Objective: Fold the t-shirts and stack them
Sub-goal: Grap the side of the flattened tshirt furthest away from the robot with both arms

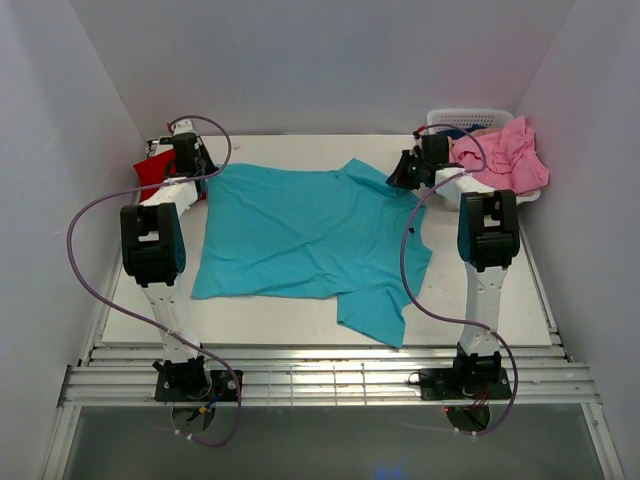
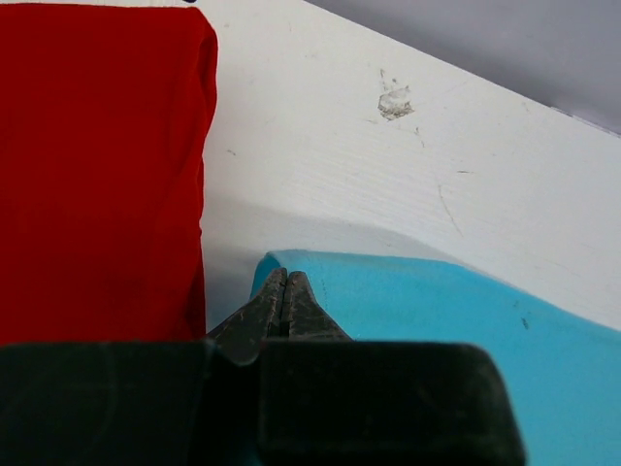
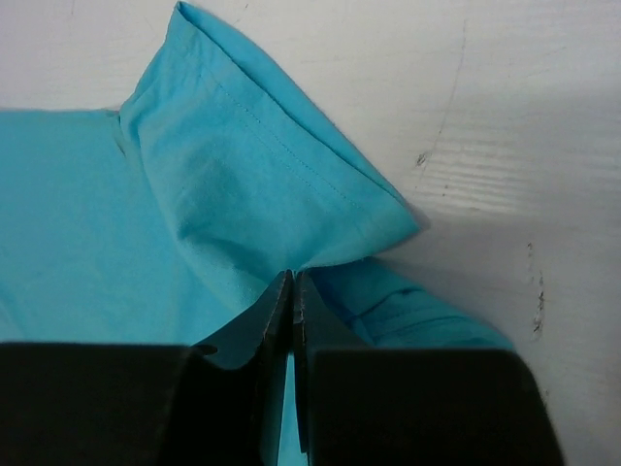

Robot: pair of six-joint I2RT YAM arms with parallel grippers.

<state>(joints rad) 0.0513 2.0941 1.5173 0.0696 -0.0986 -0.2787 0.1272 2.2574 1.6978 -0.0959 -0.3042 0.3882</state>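
A teal t-shirt [image 1: 300,235] is lying spread flat across the middle of the white table [image 1: 280,322], one sleeve [image 3: 262,155] pointing toward the far edge and the other trailing toward the near edge, as the fold is being set up. The left gripper [image 2: 283,286], fingers pressed together, is nipping the shirt's corner nearest the table's far-left corner; the right gripper [image 3: 291,286], likewise closed tight, is pinching the cloth just under the far sleeve, where the fabric is bunching up from its tips. A red t-shirt [image 2: 97,165] is sitting folded at the far-left corner, just beside the teal corner but not touching it, apparently the start of the stack. Pink t-shirts [image 1: 505,155] are spilling over the rim of a white slotted basket [image 1: 470,117] at the far-right corner. The teal shirt is looking light, thin and limp, likely to sag and crease between two hold points instead of keeping any shape, so hems, corners and sleeve seams, where the cloth is doubled, are offering the surest purchase; a mid-panel pinch is risking a wrinkled, uneven fold.
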